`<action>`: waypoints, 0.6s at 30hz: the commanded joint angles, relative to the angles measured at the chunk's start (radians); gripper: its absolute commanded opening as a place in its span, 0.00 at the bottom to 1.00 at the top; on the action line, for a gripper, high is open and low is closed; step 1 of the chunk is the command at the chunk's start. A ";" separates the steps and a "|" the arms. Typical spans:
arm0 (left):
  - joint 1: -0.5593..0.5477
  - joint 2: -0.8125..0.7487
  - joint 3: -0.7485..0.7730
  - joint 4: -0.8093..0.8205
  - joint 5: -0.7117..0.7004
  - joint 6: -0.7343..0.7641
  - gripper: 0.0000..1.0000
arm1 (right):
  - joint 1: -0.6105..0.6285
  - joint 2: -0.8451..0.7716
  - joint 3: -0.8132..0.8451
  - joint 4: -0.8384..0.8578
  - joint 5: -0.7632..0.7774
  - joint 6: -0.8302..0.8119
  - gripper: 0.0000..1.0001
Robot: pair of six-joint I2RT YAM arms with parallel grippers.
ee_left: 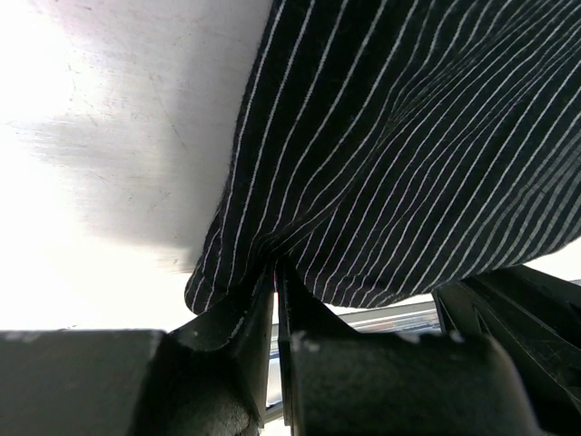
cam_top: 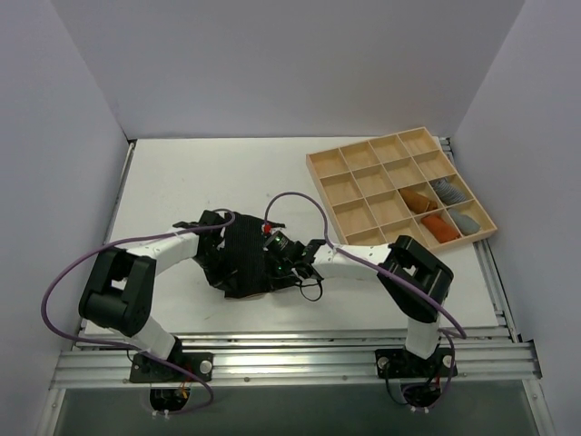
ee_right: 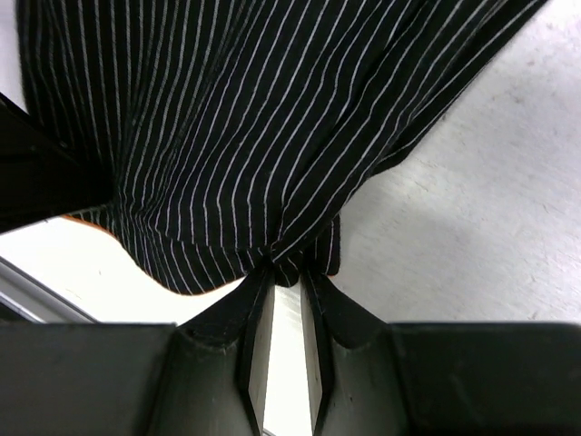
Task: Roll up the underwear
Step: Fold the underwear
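By the near edge of the desk [cam_top: 182, 182], the underwear [cam_top: 243, 259] is pinched at its border by the left claw [ee_left: 275, 277] and right claw [ee_right: 289, 272], both clamped nearly shut on fabric; the roll seems just starting, and next needs both to let go of that border.

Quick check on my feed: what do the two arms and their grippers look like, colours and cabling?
Both arms, left arm and right arm, have white links and chunky black joint housings. A purple cable loops along each. The left gripper and right gripper have plain black, wedge-shaped fingers.
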 commanded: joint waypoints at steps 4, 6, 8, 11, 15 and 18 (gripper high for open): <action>0.001 0.003 -0.005 -0.020 -0.176 0.016 0.14 | 0.000 0.045 -0.074 -0.093 0.072 0.020 0.15; 0.002 -0.010 0.023 -0.048 -0.173 0.025 0.14 | 0.000 0.025 -0.071 -0.113 0.077 0.028 0.15; 0.002 -0.021 0.082 -0.069 -0.156 0.034 0.14 | 0.001 0.016 -0.043 -0.162 0.077 0.038 0.16; 0.001 -0.072 0.177 -0.125 -0.133 0.043 0.20 | 0.003 -0.013 0.035 -0.236 0.073 0.029 0.18; 0.004 -0.148 0.260 -0.189 -0.154 0.040 0.27 | -0.008 -0.027 0.182 -0.322 0.074 0.002 0.19; 0.004 -0.147 0.253 -0.201 -0.164 0.036 0.28 | -0.031 0.016 0.277 -0.316 0.057 0.002 0.20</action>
